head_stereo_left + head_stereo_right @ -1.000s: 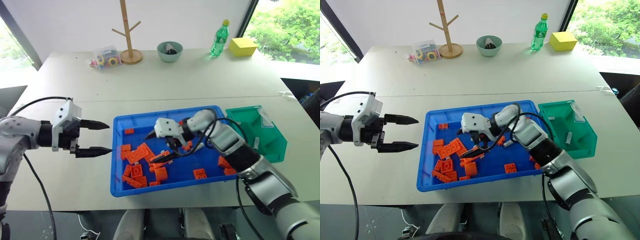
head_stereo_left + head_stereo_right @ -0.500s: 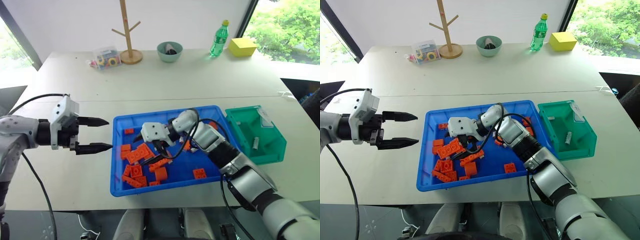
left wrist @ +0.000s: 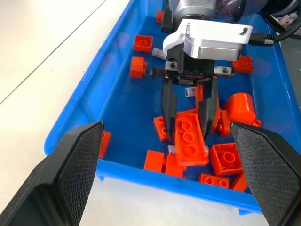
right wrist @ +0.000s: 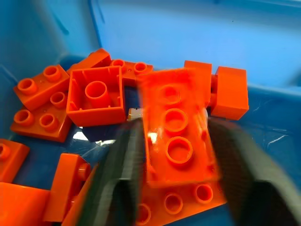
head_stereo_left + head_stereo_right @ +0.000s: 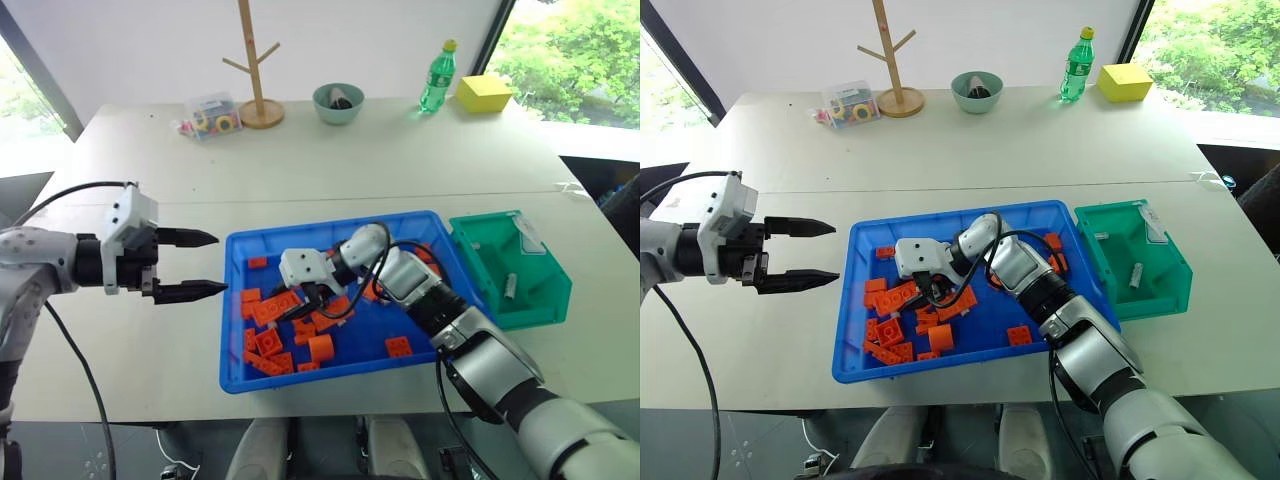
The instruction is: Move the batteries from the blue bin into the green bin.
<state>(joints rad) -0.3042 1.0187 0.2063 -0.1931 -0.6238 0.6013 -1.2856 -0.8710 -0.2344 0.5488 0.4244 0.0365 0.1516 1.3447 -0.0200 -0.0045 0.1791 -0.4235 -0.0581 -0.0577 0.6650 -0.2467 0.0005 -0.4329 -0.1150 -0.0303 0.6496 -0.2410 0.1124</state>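
Note:
The blue bin (image 5: 320, 225) holds several orange bricks. My right gripper (image 5: 311, 300) reaches down into its left half. Its fingers (image 3: 168, 110) press on both long sides of a long orange brick (image 3: 190, 137), so it is shut on that brick. One small silver battery (image 3: 190, 91) lies on the bin floor just behind the brick. A metallic end (image 4: 135, 113) peeks out beside the brick. The green bin (image 5: 545, 295) sits against the blue bin's right end with a battery (image 5: 509, 288) inside. My left gripper (image 5: 203, 264) hovers open over the table, left of the blue bin.
At the table's far side stand a wooden branch stand (image 5: 256, 60), a clear box of toys (image 5: 211, 114), a pale-green bowl (image 5: 339, 102), a green bottle (image 5: 438, 78) and a yellow block (image 5: 485, 92). The table's right edge runs to the right of the green bin.
My right gripper has shifted left and down inside the blue bin, and its fingers have gone from wide open to closed around the long orange brick. The left gripper has stayed put.

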